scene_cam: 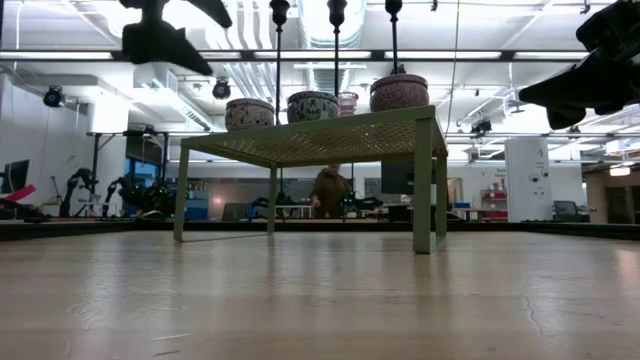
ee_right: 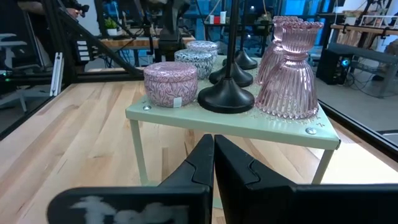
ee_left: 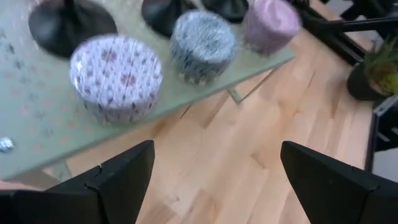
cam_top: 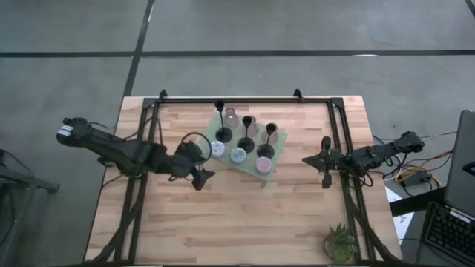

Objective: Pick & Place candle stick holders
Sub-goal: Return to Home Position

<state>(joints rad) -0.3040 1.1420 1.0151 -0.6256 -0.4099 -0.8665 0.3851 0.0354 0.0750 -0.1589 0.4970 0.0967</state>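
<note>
Holders (cam_top: 246, 141) all sit on the pale green stand (scene_cam: 300, 140) mid-worktop (cam_top: 245, 222): 3 black stems (ee_right: 231, 93), 3 pink glass ones (ee_right: 289, 71), 3 round tins (ee_left: 117, 78). Left pincer (ee_left: 216, 152) hangs released beside it; right pincer (ee_right: 213, 142) is clenched and empty, off the other side.

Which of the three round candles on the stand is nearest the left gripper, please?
The white candle with reddish dots, at the row's end toward the left gripper; the blue-patterned one sits mid-row and the pink one farthest.
</note>
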